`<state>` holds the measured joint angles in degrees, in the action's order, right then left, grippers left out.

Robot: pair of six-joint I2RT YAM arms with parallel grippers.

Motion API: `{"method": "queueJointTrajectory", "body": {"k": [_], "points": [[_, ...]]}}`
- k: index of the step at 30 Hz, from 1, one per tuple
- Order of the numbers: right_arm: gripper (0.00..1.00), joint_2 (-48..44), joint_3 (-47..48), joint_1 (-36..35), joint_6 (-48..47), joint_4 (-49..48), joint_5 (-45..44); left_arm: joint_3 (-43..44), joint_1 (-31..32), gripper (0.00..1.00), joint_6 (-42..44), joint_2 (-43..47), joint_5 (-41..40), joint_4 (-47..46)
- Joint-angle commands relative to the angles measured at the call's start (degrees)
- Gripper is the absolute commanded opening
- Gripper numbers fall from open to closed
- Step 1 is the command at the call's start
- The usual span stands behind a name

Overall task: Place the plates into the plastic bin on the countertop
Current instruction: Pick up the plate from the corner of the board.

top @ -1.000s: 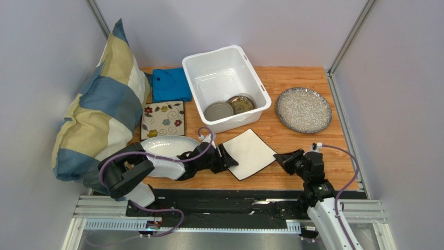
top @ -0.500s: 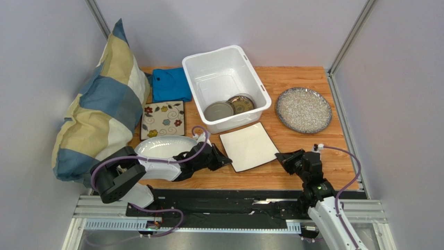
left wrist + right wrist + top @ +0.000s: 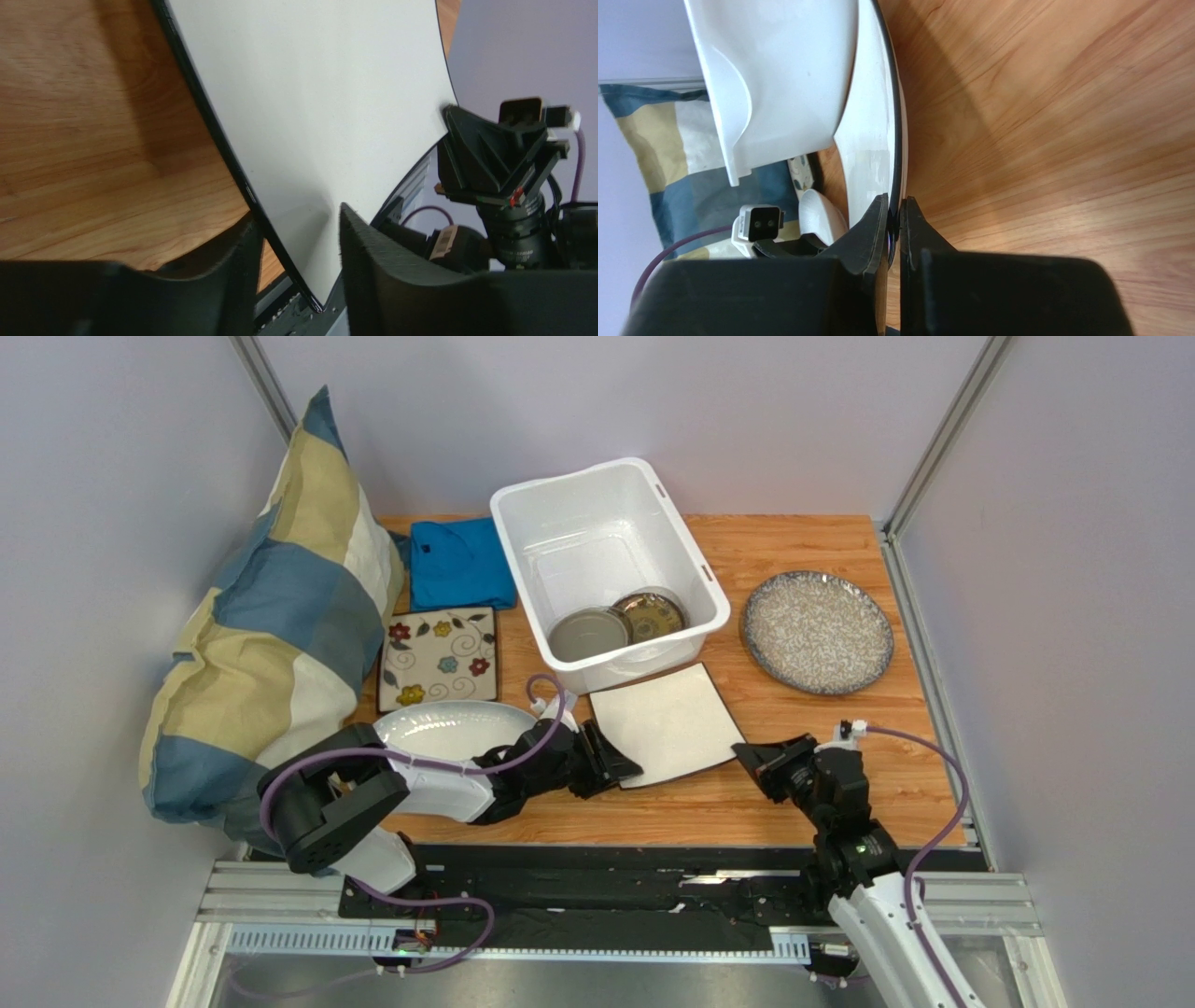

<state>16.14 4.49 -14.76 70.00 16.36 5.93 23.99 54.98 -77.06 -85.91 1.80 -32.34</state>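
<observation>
Left end effector [image 3: 615, 756], jaws apart, straddles the white square plate's [image 3: 671, 721] left edge while the right end effector [image 3: 748, 753] pinches its opposite corner, with the plastic bin [image 3: 582, 546] just beyond.

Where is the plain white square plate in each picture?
Top view: white square plate in the middle, just before the bin.
Left wrist: plate fills the upper middle.
Right wrist: plate edge-on, up the middle.
Shared landmark: wooden countertop.
</observation>
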Motion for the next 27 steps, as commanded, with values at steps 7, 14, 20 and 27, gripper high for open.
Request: {"method": "queueJointTrajectory", "body": {"k": [7, 14, 20, 27], "points": [[0.0, -5.4, -0.1, -6.4, 6.4, 12.6, 6.1, 0.1, 0.7, 0.7, -3.2, -0.8, 2.2, -13.1], [0.0, -7.4, 1.6, -10.3, 6.4, 20.0, 7.4, -1.9, 0.7, 0.7, -3.4, 4.1, -1.5, -12.4], [0.0, -5.2, 1.4, -14.8, 4.7, 23.3, 6.8, -1.8, 0.7, 0.61, -2.8, 6.8, -1.7, -11.4], [0.0, -2.3, 1.8, -17.8, 3.8, 22.9, 5.1, -2.0, 0.7, 0.45, -2.8, 7.6, -1.7, -10.7]]}}
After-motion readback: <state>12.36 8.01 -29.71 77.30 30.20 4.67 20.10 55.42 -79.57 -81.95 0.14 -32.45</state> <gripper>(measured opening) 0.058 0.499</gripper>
